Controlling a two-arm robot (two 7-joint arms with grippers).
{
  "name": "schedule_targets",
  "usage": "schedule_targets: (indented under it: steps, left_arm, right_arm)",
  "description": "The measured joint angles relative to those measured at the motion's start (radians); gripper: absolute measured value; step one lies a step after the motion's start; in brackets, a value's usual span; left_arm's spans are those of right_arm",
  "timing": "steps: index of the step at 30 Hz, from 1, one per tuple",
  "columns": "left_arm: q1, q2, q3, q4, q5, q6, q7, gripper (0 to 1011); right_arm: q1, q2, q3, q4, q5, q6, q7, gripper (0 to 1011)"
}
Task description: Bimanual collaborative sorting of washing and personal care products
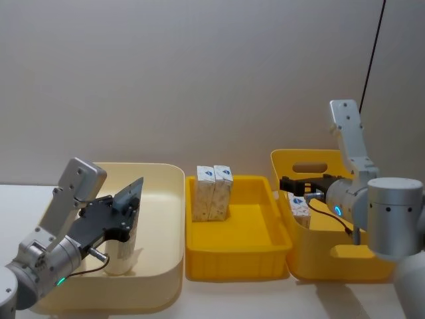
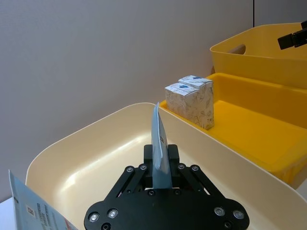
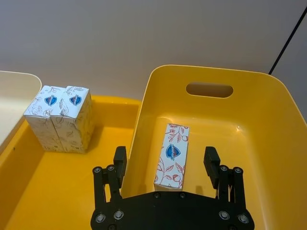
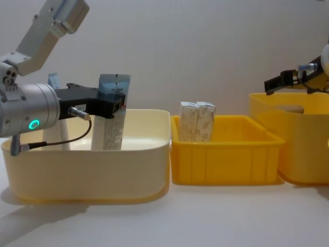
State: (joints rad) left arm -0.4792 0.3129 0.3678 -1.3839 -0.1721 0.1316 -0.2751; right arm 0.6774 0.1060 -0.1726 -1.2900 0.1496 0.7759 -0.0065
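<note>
- Gripping the tall pouch (image 1: 133, 191) near its blue-grey top, the left end effector (image 1: 129, 211) sits over the cream bin (image 1: 166, 174) in the head view, its jaws closed on the pouch.
- Farther right in the head view, two cream cartons (image 1: 213, 193) stand upright and touching at the back left of the low yellow tray (image 1: 239, 260). The right end effector (image 1: 292, 185) hangs over the tall yellow bin (image 1: 332, 269), where a red-printed carton (image 1: 300, 207) lies close to the wall next to the tray.
- Left wrist view: the jaws pinch the thin pouch, which stands edge-on and upright above the cream bin's floor. Beyond the bin's rim, the two cartons stand in the tray, with the tall yellow bin behind. A pale-blue printed pack (image 2: 29, 207) shows close to the camera; what it rests on cannot be told.
- Right wrist view: the jaws are spread wide and hold nothing, one on either side of the red-printed carton below, without touching it. Whether that carton lies flat or leans on the wall I cannot tell. A handle slot (image 3: 209, 89) pierces the bin's far wall. The two cartons in the tray carry blue emblems.
- Chest view: the pouch stands upright, its top above the cream bin's rim and its lower part hidden behind the wall. The right end effector is above the tall bin's rim, apart from it. All three containers sit in a row on the white bench (image 4: 205, 218).
</note>
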Motion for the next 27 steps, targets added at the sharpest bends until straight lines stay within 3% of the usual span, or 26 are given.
schedule_targets:
  steps: [27]
  left_arm:
    - [0.000, 0.000, 0.000, 0.000, 0.000, 0.000, 0.000, 170]
  right_arm:
    - [0.000, 0.000, 0.000, 0.000, 0.000, 0.000, 0.000, 1001]
